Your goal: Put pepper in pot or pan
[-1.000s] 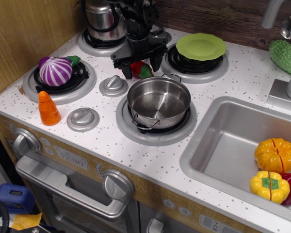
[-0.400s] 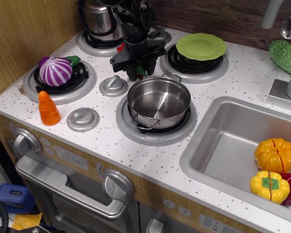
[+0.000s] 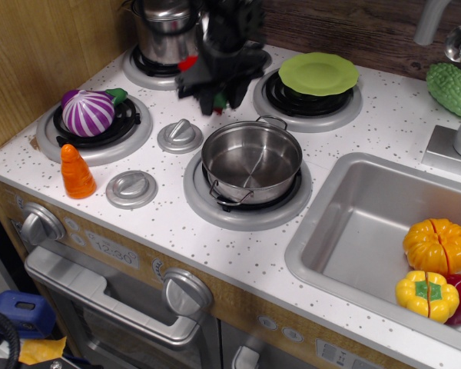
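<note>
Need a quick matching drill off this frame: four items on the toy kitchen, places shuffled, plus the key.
Items:
1. flat green plate
2. orange carrot cone
3. purple striped onion
4. shallow steel pot

Places:
A. front left of the speckled counter, off the burners
B. back right burner
C. front centre burner, empty inside
D. left burner

Pairs: 1-B, 2-A, 3-D, 4-C

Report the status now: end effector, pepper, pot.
End effector blurred above the counter behind the pot, closed on pepper. Pot on front burner, nothing in it. Nothing visible between them.
</note>
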`<control>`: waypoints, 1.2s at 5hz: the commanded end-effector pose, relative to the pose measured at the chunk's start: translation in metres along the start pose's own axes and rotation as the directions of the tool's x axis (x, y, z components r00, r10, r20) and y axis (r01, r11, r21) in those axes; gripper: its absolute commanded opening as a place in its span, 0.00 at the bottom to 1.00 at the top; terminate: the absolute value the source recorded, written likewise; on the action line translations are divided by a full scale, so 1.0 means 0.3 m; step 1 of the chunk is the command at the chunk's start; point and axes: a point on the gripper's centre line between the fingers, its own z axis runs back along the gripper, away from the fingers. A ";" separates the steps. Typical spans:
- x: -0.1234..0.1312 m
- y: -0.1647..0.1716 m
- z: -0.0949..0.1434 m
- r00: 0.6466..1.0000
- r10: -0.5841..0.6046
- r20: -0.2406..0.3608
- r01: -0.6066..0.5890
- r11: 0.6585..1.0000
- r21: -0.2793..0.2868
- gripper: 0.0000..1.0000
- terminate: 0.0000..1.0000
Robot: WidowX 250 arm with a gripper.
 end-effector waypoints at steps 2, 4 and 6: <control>-0.077 -0.023 0.259 0.982 0.144 0.126 -0.147 0.989 0.017 0.00 0.00; -0.216 -0.013 0.298 0.965 0.245 0.093 -0.249 0.968 0.040 0.00 0.00; -0.290 -0.011 0.294 0.958 0.279 0.060 -0.281 0.959 0.030 1.00 0.00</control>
